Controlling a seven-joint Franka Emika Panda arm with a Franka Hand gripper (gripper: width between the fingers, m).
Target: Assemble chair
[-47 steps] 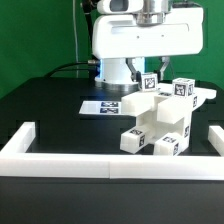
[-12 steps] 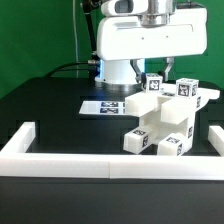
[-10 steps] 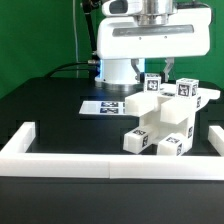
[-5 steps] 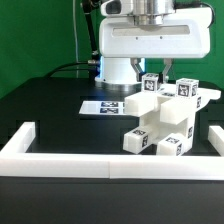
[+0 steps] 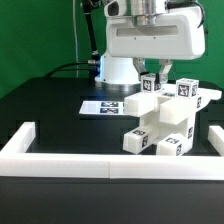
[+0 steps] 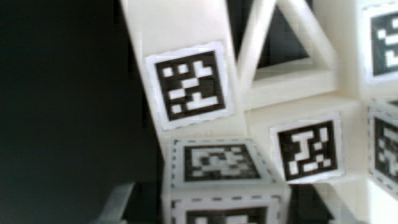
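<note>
One small matte-white blocky plastic chair (image 5: 165,118), tagged with black-and-white squares, stands on the black desk (image 5: 50,110) toward the exterior view's right, just behind the long low white border wall (image 5: 110,159). A flat white marker board (image 5: 104,104) lies beside it. The end effector (image 5: 158,73) grips the chair's upper tagged block between its fingers. Close up, the wrist view shows the chair's X-braced panel (image 6: 285,45) and several tags.

No readable words, brands or numbers appear. Only black-and-white square tags show: several on the chair (image 5: 165,118) and a few on the marker board (image 5: 104,105) at its 9 o'clock.
</note>
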